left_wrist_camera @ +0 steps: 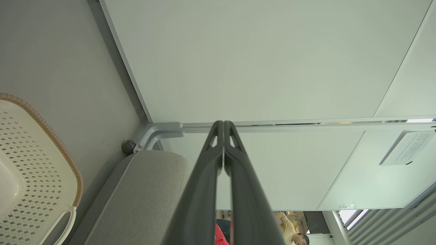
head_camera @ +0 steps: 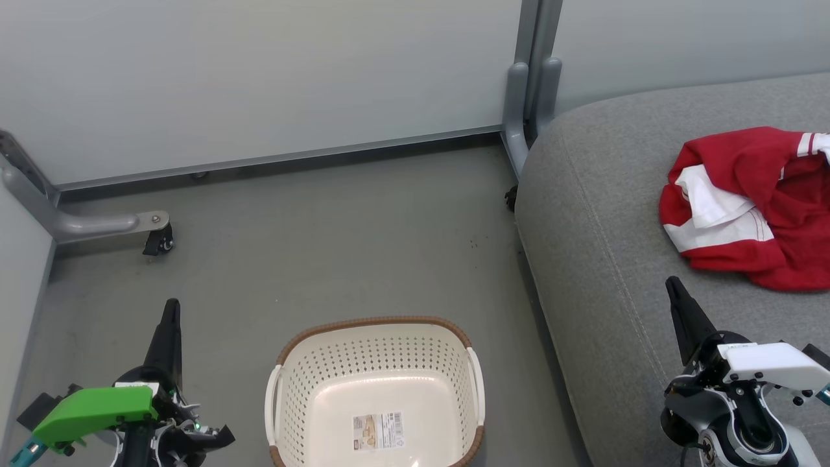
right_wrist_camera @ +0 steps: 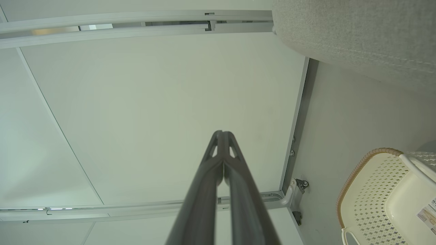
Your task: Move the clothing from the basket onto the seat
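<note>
The red clothing (head_camera: pixel 752 204) with white panels and thin stripes lies crumpled on the grey seat (head_camera: pixel 603 214) at the right. On the floor at the bottom centre stands the cream basket (head_camera: pixel 376 350), holding nothing but its paper label (head_camera: pixel 378 431). My left gripper (head_camera: pixel 170 308) is shut at the lower left, left of the basket. My right gripper (head_camera: pixel 672 283) is shut over the seat's front part, below and left of the clothing. The fingertips meet in both wrist views, left gripper (left_wrist_camera: pixel 223 123) and right gripper (right_wrist_camera: pixel 222 132). The basket (left_wrist_camera: pixel 41 163) and seat (left_wrist_camera: pixel 146 190) also appear in the left wrist view.
White partition panels (head_camera: pixel 259 78) close off the back, standing on grey metal feet with castors (head_camera: pixel 157 241). A grey post (head_camera: pixel 528 97) stands beside the seat's far corner. Open grey floor (head_camera: pixel 324 240) lies between panels, basket and seat. A person (left_wrist_camera: pixel 289 231) shows beyond the panels in the left wrist view.
</note>
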### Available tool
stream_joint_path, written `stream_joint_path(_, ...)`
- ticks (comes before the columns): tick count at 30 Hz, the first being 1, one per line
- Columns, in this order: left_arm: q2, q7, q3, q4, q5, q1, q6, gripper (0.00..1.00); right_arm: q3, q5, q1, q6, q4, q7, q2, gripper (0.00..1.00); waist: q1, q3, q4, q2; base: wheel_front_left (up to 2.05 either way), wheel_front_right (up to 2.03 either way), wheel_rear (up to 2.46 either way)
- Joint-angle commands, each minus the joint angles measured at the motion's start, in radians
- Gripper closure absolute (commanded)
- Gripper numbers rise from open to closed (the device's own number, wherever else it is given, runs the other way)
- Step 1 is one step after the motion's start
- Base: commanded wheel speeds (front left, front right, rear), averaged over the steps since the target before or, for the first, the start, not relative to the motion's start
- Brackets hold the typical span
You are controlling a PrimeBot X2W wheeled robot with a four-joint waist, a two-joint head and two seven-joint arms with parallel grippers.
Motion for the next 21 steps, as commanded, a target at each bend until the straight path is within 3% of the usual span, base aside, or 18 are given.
stream_joint_path(1,0.002,0.002,0.004,0.001,0.003,-0.013,-0.006,1.00,-0.003,-0.005,-0.007,0.000,0.002,0.003,-0.002,1.00,0.0000,0.000,0.000,0.0000,0.00,0.00,0.00)
stream_joint_path(21,0.001,0.003,0.004,0.001,0.004,-0.014,-0.006,1.00,-0.005,-0.009,-0.007,0.000,0.002,0.006,0.001,1.00,0.0000,0.000,0.000,0.0000,0.00,0.00,0.00)
